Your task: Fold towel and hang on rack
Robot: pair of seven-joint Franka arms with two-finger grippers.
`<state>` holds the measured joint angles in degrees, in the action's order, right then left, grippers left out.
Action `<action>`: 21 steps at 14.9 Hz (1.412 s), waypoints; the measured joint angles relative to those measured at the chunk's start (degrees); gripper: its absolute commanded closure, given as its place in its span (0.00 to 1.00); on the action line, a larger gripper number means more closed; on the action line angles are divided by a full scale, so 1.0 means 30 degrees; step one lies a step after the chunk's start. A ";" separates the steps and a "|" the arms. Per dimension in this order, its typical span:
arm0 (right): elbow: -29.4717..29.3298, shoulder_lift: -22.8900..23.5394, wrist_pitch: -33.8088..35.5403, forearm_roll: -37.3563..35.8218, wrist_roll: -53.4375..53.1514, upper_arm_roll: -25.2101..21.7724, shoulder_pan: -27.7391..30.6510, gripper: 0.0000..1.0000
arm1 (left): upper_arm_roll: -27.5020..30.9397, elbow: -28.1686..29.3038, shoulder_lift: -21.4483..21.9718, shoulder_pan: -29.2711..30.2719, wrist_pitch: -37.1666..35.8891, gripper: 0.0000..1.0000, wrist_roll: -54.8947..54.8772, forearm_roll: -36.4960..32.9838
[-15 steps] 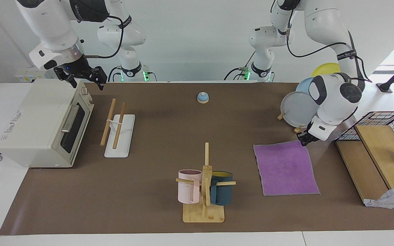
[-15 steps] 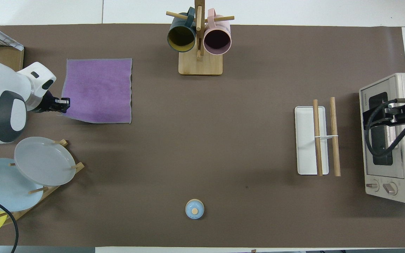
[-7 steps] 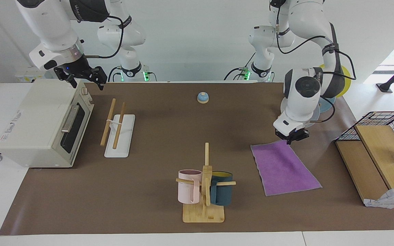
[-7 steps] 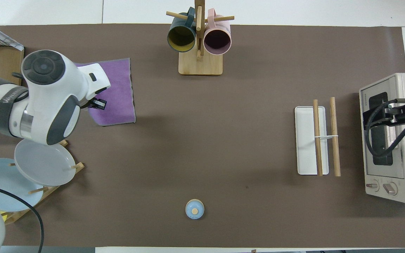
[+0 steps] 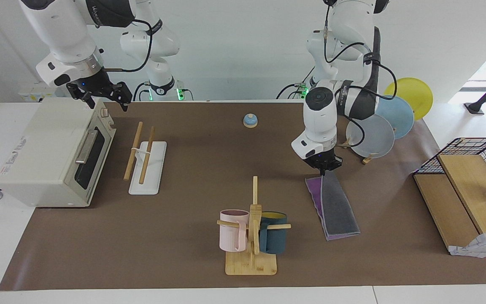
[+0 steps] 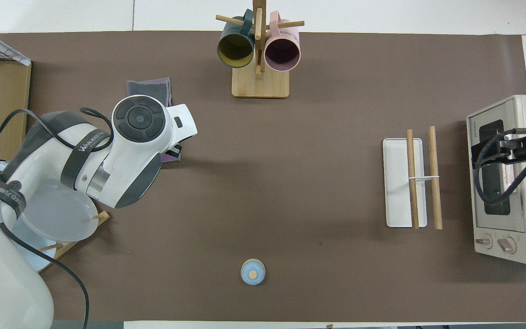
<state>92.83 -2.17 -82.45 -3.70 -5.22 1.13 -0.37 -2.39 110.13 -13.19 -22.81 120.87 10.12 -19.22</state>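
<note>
Towel point(image 5: 336, 207) folded in half, grey face up (purple edge showing)

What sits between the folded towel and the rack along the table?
Nothing visible does. The left gripper pinches the towel at its robot-side edge; bare mat runs to the rack. The mug stand sits farther from the robots than that line. The right gripper waits above the oven.
</note>
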 measured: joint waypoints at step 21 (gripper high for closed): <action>0.0000 0.0000 0.0000 0.0000 0.0000 0.0000 0.0000 0.00 | 0.0274 -0.0086 -0.2060 0.6263 0.4289 0.00 -0.7498 1.2513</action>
<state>92.83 -2.17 -82.45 -3.70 -5.22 1.13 -0.37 -1.56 109.87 -19.37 -4.02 133.74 -12.37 18.31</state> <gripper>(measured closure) 0.000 0.000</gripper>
